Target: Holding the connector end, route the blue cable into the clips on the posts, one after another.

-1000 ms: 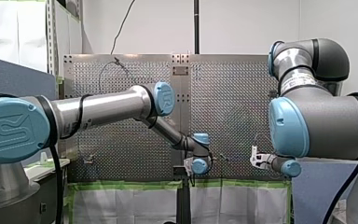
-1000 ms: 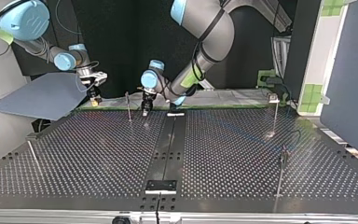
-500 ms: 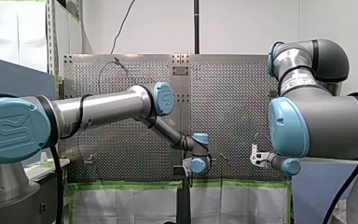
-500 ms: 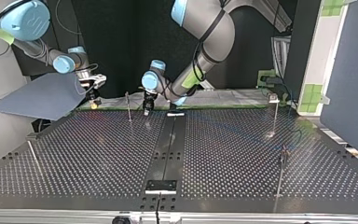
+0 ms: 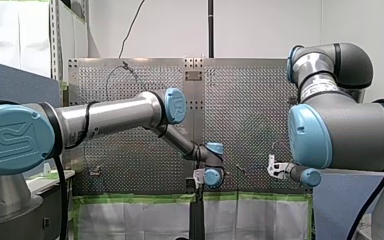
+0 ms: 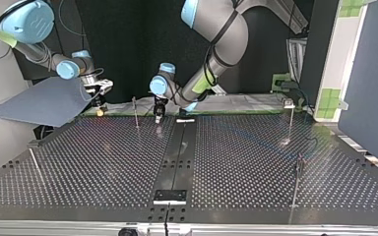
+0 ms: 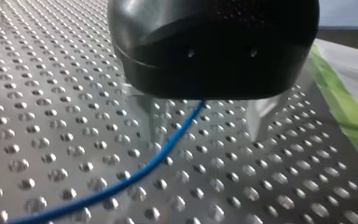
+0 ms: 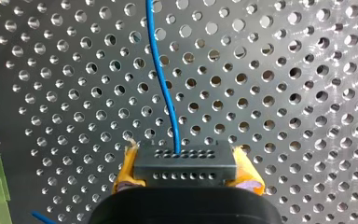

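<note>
Dark perforated metal table [image 6: 103, 162]: nothing on it has shifted over the last second. Left arm [image 6: 216, 44]: you have slid its wrist a little toward the top view's right, away from the thin metal post [image 6: 135, 112] beside it, at about the same height. Right arm [image 6: 27, 22]: barely moved; its tip sits a shade lower at the table edge nearest the arms. Left gripper [image 7: 200, 135], black body with bare metal fingers: the fingers stand wide apart and grip nothing, and the cable runs loose between them, low over the holes. Right gripper [image 8: 186, 161], yellow pads: closed tight on the black rectangular connector block [image 8: 185, 169]. Thin blue cable [image 8: 161, 79]: it leaves the connector and runs ahead across the table. Judgement: you are widening the gap between the grippers to draw out a span. I cannot tell whether any clip holds the cable yet.
</note>
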Motion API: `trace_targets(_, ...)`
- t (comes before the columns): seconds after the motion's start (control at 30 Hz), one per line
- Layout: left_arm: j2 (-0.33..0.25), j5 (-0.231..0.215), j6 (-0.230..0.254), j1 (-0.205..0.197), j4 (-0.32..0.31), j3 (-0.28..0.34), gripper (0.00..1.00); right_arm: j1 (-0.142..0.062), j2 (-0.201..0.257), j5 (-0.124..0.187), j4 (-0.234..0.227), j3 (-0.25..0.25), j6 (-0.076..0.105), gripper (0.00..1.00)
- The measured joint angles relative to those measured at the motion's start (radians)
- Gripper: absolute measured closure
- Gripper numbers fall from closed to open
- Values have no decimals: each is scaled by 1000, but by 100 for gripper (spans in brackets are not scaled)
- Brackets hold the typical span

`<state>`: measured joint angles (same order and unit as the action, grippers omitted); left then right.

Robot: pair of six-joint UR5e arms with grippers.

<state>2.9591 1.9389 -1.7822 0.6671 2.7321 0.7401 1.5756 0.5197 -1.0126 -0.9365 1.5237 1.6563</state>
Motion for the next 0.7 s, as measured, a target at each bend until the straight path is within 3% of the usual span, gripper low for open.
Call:
trace_targets(0.27,-7,10,4,15,69,4,0,1,-1,-2,9,-2,5,100)
trace_targets(0.43,-41,2,22,35,113,37,0,-1,-2,-5,31,-2,5,100)
trace_targets(0.7,-126,5,30,64,62,122,0,3,-4,-8,45,-3,7,100)
